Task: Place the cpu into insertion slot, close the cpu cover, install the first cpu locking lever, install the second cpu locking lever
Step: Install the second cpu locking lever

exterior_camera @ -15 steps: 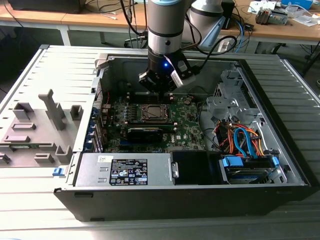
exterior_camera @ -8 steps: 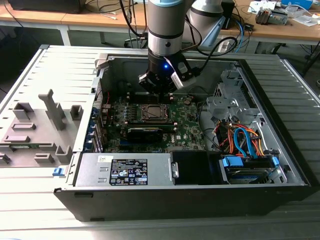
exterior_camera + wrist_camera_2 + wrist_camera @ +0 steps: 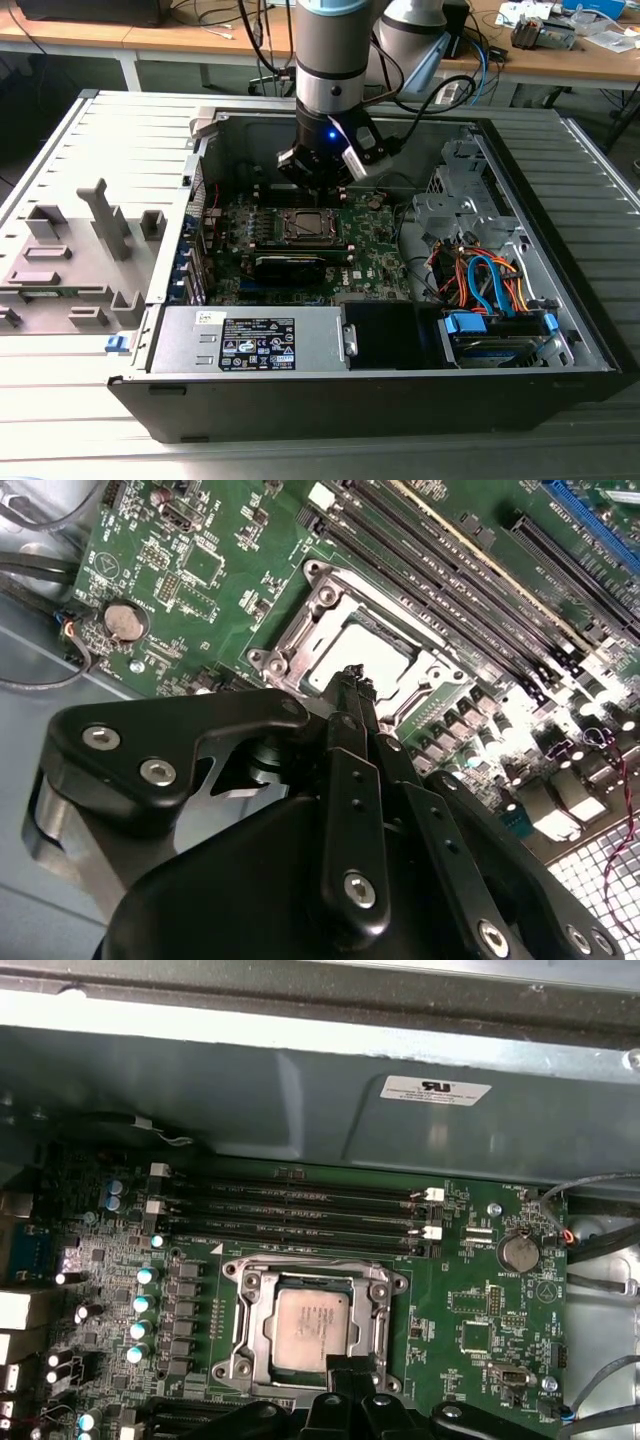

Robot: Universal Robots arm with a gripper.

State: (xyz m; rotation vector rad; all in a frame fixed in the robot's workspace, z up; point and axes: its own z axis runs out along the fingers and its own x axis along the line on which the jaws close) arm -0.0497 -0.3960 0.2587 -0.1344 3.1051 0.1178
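In the exterior view, we see the gripper [image 3: 318,183] poised above the insertion slot [image 3: 305,226]. In both wrist views, the cpu [image 3: 312,1329] sits seated, cpu cover [image 3: 372,1328] down; jaws pinched together, empty. A skewed descent could scrape the frame.

In the exterior view the insertion slot [image 3: 305,226] sits on the motherboard [image 3: 375,250] inside the open computer case [image 3: 560,260], with the gripper [image 3: 322,180] hanging just above the slot's far edge and the power supply [image 3: 250,343] lying nearer the camera than the slot. In both wrist views the cpu [image 3: 312,1329] [image 3: 372,652] lies in the slot, framed by the cpu cover [image 3: 258,1328] lying flat around it. In the first wrist view the memory slots [image 3: 300,1212] run alongside the insertion slot [image 3: 310,1325] between it and the case wall, and a coin battery [image 3: 519,1252] sits on the board well apart from the slot.
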